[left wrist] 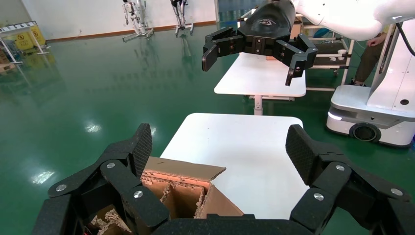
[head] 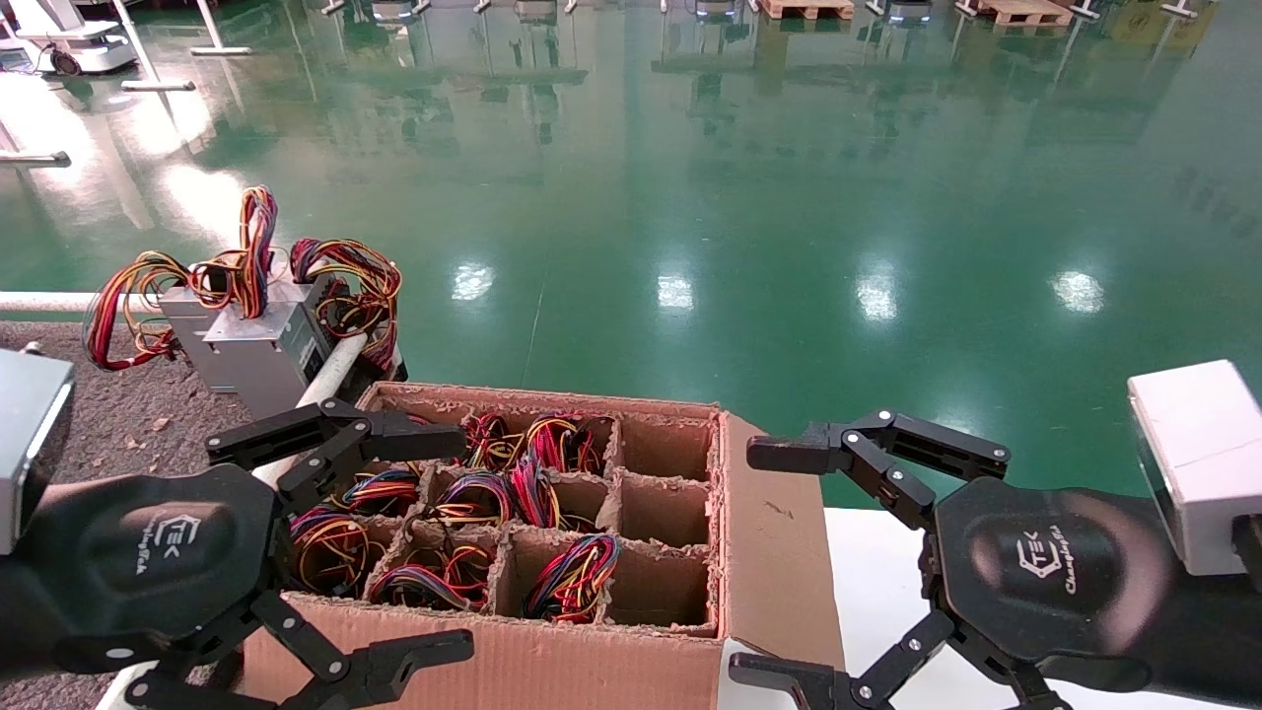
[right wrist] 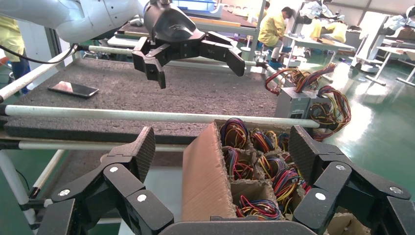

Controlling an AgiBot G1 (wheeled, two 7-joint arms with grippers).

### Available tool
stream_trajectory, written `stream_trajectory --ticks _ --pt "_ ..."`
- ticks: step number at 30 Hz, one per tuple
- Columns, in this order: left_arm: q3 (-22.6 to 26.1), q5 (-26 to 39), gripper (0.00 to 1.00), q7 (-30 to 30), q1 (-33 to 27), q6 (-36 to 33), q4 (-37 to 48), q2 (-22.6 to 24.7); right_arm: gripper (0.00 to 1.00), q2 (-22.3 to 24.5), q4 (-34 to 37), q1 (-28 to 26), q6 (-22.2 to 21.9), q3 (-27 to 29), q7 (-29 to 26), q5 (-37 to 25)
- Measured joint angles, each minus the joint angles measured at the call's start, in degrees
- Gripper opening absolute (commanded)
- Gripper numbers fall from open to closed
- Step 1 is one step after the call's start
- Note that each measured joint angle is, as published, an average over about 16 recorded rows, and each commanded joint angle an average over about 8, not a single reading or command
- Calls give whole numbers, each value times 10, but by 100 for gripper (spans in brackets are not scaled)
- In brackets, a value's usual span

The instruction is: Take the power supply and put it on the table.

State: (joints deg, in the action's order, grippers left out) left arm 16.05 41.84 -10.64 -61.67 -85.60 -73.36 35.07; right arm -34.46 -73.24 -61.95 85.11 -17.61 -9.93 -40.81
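Observation:
A cardboard carton (head: 552,671) with cell dividers holds power supplies, of which only the wire bundles show; one red, yellow and purple bundle (head: 572,577) stands in a front cell, and their metal bodies are hidden. My left gripper (head: 449,542) hangs open over the carton's left side with nothing between its fingers, as the left wrist view (left wrist: 221,147) shows too. My right gripper (head: 757,562) is open beside the carton's right wall, above the white surface. Its wrist view (right wrist: 223,147) looks across the carton (right wrist: 203,181) toward the table (right wrist: 195,88).
Two grey boxes (head: 256,340) with orange-yellow wire loops stand on the dark speckled table (head: 108,414) behind the white rail (head: 325,380). A phone (right wrist: 73,89) lies on the table. The carton rests on a smooth white surface (head: 877,582); green floor lies beyond.

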Motion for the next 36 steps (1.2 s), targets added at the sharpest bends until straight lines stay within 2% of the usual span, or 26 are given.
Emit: stream_trajectory --ticks 36 --pt "0 0 100 0 0 0 0 0 100 0 0 0 0 0 0 0"
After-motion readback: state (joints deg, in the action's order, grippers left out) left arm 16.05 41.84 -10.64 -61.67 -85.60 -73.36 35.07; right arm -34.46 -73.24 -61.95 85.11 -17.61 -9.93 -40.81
